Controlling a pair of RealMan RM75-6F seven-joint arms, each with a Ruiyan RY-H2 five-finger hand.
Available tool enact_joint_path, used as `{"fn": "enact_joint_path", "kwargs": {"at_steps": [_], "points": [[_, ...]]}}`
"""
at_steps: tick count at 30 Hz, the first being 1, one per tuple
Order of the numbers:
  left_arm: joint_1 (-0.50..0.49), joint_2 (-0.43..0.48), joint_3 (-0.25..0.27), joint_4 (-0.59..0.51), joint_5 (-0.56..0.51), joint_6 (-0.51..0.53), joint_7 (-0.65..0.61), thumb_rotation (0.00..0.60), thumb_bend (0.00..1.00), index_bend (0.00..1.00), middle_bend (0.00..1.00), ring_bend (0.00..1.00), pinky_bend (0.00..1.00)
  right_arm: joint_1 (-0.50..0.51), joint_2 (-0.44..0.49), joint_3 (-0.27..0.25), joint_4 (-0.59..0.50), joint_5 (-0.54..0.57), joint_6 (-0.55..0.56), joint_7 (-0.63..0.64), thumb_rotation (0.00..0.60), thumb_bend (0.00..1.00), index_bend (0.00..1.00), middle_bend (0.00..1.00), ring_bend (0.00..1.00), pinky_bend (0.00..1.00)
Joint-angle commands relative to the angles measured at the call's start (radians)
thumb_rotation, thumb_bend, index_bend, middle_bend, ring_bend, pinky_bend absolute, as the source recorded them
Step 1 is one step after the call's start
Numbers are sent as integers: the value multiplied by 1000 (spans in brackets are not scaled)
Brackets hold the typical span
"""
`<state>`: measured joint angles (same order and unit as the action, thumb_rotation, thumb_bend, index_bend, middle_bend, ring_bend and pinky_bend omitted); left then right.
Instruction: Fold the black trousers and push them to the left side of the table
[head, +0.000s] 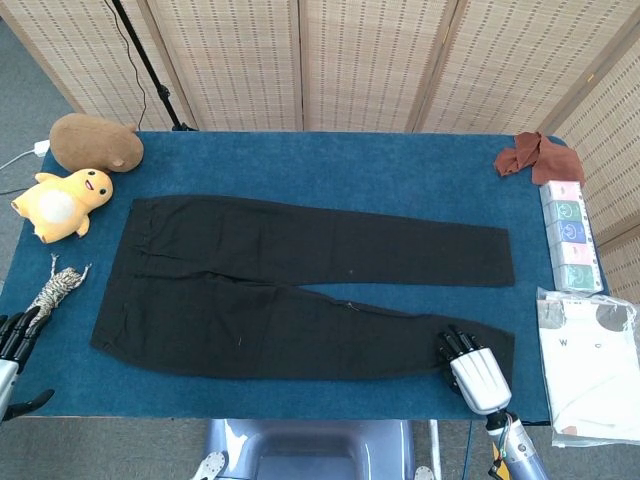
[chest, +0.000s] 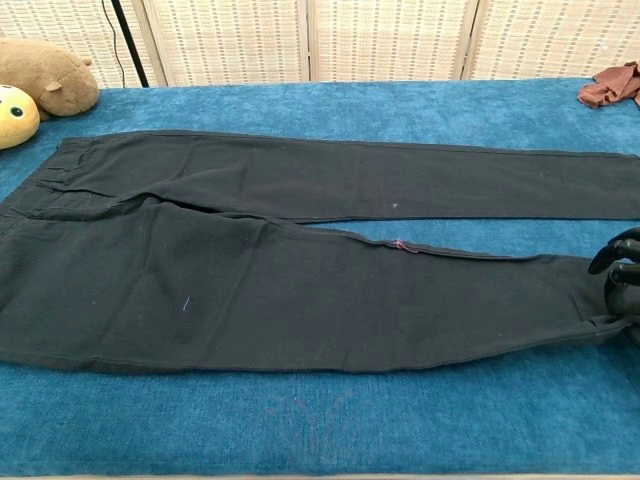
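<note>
The black trousers (head: 290, 285) lie flat on the blue table (head: 400, 170), waist at the left and both legs stretching right; in the chest view the trousers (chest: 300, 290) fill most of the frame. My right hand (head: 470, 362) sits on the near leg's cuff at the front right, its dark fingers curled down into the cloth. At the chest view's right edge the right hand (chest: 622, 285) grips the hem, which puckers slightly there. My left hand (head: 12, 345) shows at the table's front left corner, fingers apart, holding nothing, a short way from the waistband.
A brown plush (head: 95, 142) and a yellow plush duck (head: 62, 203) sit at the far left, with a rope bundle (head: 50, 292) below them. A rust cloth (head: 532, 155), pastel boxes (head: 568, 235) and a bagged white garment (head: 592, 365) line the right side.
</note>
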<state>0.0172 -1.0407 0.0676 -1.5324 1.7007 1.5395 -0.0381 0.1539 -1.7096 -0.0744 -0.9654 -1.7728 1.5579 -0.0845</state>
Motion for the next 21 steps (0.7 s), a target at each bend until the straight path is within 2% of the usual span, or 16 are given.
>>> {"fn": "enact_joint_path", "kwargs": {"at_steps": [1,5,9,11,15,21], "points": [[-35,-74,13,141,63,-13,-39,600,0,0,0,0,0,0,3,0,-5,0,3,-1,600,581,573,317,212,373],[-81,-146,23,321,102,-44,-89,600,0,0,0,0,0,1,10,1,-21,9,-1,2,600,581,573,317,212,373],[-118,-218,35,437,107,-99,-122,600,0,0,0,0,0,2,16,2,-32,15,-6,1,600,580,571,317,212,373],[-133,-251,37,483,104,-122,-130,600,28,0,0,0,0,2,19,2,-38,18,-8,2,600,580,570,317,212,373],[-154,-324,30,582,92,-143,-130,600,176,0,2,0,8,2,27,5,-52,27,-15,0,600,581,569,317,212,373],[-170,-402,17,695,81,-114,-155,600,187,0,24,0,9,4,35,10,-67,36,-18,4,600,581,570,317,212,373]]}}
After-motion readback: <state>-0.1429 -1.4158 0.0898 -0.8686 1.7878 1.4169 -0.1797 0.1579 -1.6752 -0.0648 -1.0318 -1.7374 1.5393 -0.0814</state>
